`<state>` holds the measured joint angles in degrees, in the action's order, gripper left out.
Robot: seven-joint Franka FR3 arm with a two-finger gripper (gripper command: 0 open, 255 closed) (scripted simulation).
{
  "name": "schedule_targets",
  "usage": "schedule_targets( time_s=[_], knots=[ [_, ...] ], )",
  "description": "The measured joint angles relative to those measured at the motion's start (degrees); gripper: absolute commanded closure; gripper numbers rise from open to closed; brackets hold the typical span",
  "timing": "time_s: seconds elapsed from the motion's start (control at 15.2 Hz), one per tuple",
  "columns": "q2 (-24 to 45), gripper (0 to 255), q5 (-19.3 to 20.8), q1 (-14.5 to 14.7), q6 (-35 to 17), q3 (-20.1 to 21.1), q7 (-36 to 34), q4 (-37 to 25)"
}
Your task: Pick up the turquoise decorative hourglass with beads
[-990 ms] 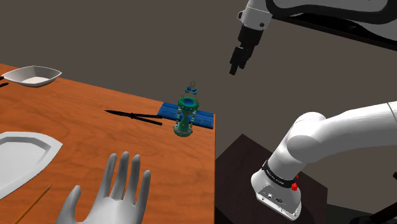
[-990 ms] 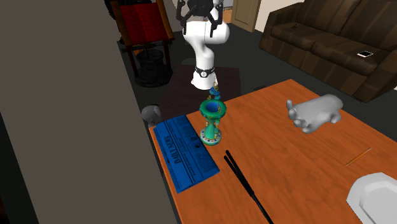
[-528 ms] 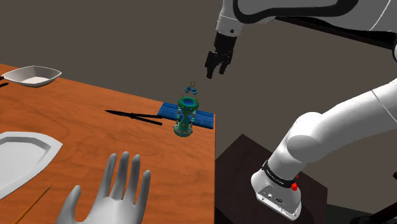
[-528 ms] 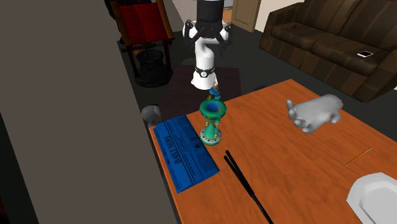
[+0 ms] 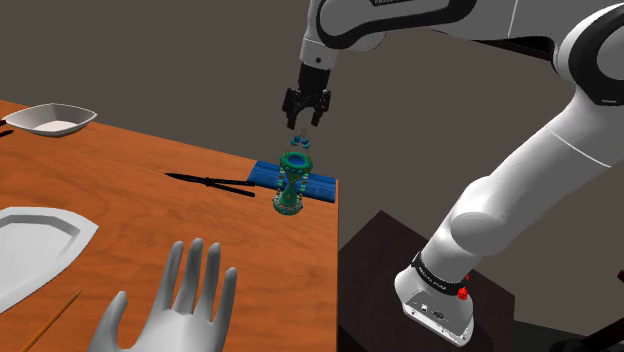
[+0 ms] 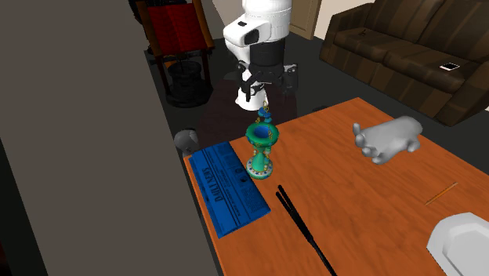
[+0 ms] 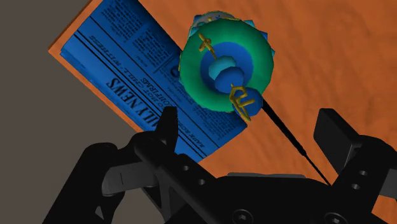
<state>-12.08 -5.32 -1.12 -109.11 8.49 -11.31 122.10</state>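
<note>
Green and turquoise against orange-brown

The hourglass (image 7: 226, 63) is green with a turquoise-blue centre, blue beads and small gold hooks. The newspaper (image 7: 121, 76) is bright blue with darker blue print. The desk (image 5: 130, 200) is orange-brown and faintly mottled. The claw (image 5: 304, 124) is black, the arm (image 5: 520, 190) white with dark joints. The model hand (image 5: 190, 300) is pale grey, the plate (image 5: 30, 245) and bowl (image 5: 50, 118) white, the sofa (image 6: 407, 47) dark brown.
</note>
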Motion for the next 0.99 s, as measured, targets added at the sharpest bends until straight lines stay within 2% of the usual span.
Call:
schedule_targets(
  time_s=[0.59,0.66,0.99],
  knots=[
    [4.23,0,-0.50,0.27,-6.36,0.62,-1.22,2.33],
    [4.19,255,-0.52,0.25,-6.66,0.59,-1.14,2.68],
    [4.09,255,-0.56,0.25,-6.97,0.58,-1.09,3.01]
  ],
)
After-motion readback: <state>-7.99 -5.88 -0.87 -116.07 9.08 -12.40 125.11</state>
